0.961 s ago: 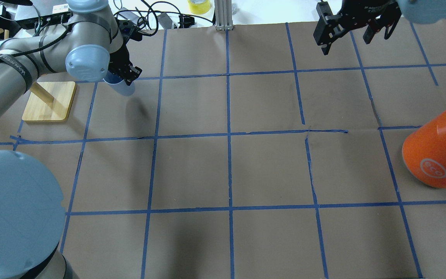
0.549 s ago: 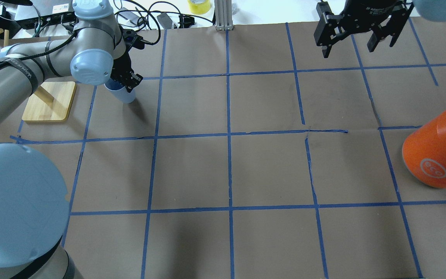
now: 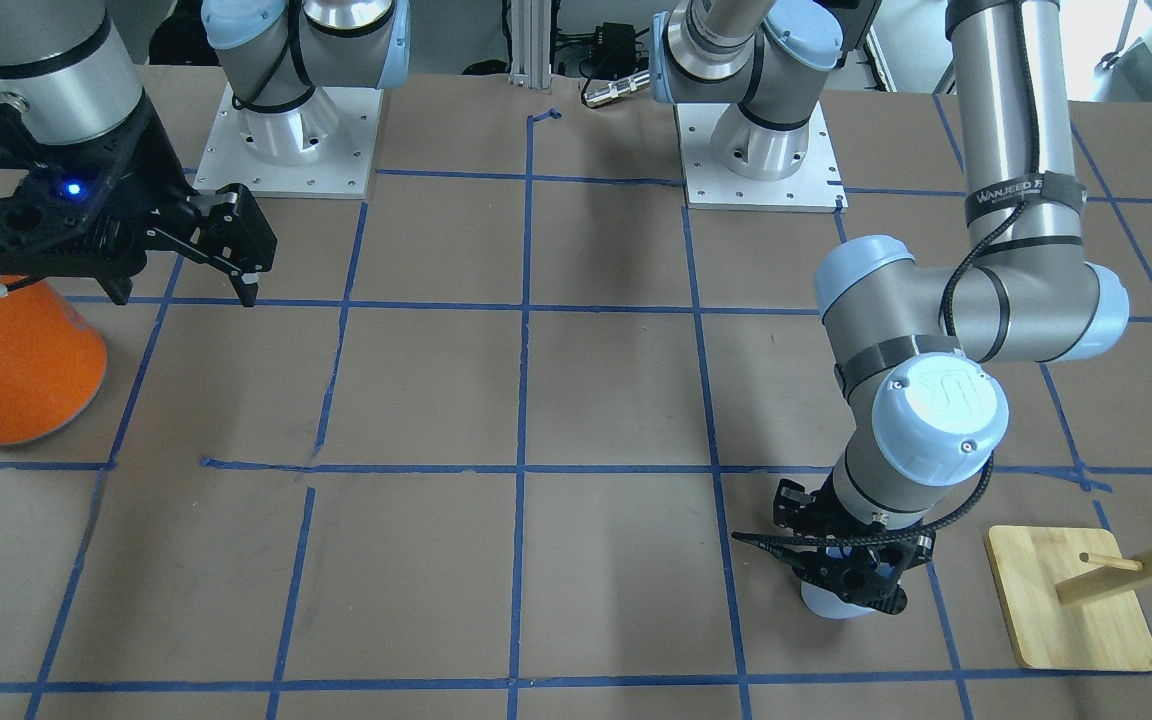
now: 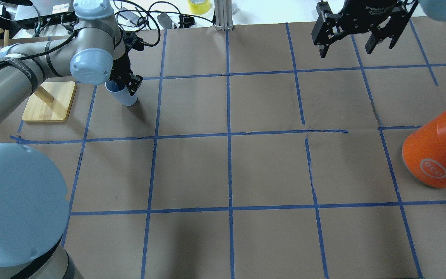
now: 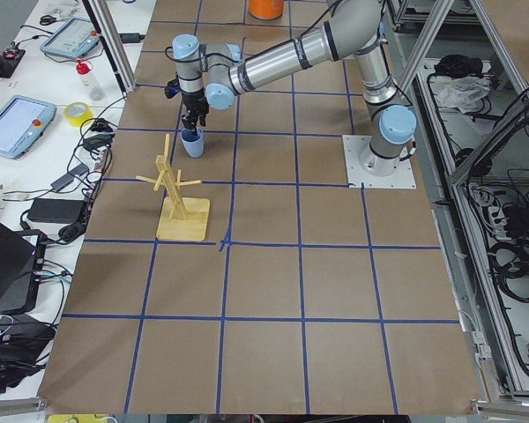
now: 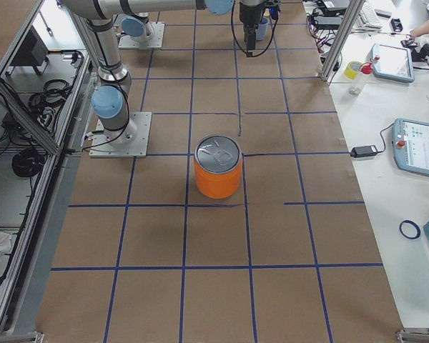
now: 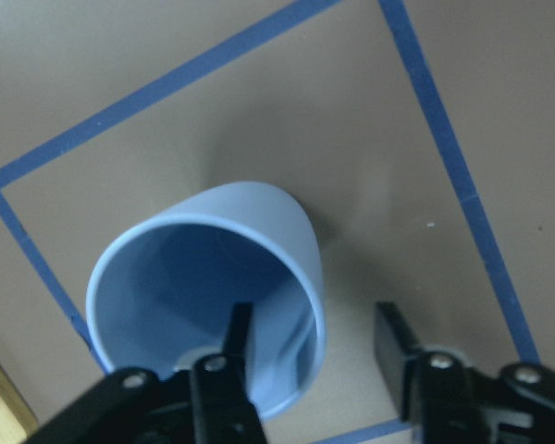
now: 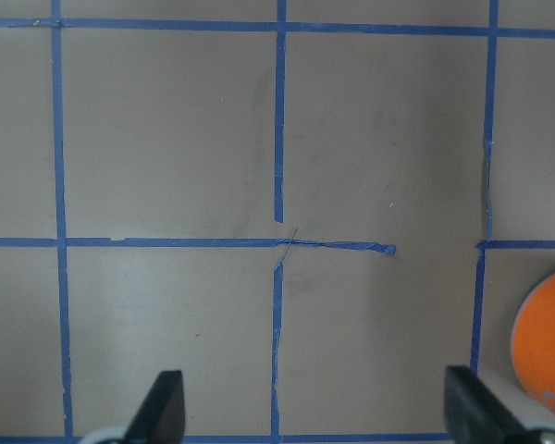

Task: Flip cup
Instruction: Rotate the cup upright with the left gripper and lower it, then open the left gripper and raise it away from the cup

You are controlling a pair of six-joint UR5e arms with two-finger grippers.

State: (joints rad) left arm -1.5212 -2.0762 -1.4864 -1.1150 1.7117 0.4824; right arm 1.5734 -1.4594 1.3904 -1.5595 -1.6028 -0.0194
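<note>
The pale blue cup [image 7: 250, 231] stands upright on the brown paper, its mouth up; it also shows in the overhead view [image 4: 127, 99] and the front view [image 3: 824, 606]. My left gripper [image 7: 314, 350] is right above it, one finger inside the cup and the other outside, with a gap between the outer finger and the wall. It is open; it shows overhead [image 4: 125, 83] too. My right gripper [image 4: 349, 48] hangs open and empty over the far right of the table, well away from the cup.
A wooden peg stand [image 4: 48, 101] sits just left of the cup. A large orange can [image 4: 438, 151] with a silver top stands at the right edge. Cables and a yellow tape roll [image 4: 199, 6] lie beyond the far edge.
My left gripper has opened and let go of the cup, which stands upright on the paper. The right gripper shifted slightly.
</note>
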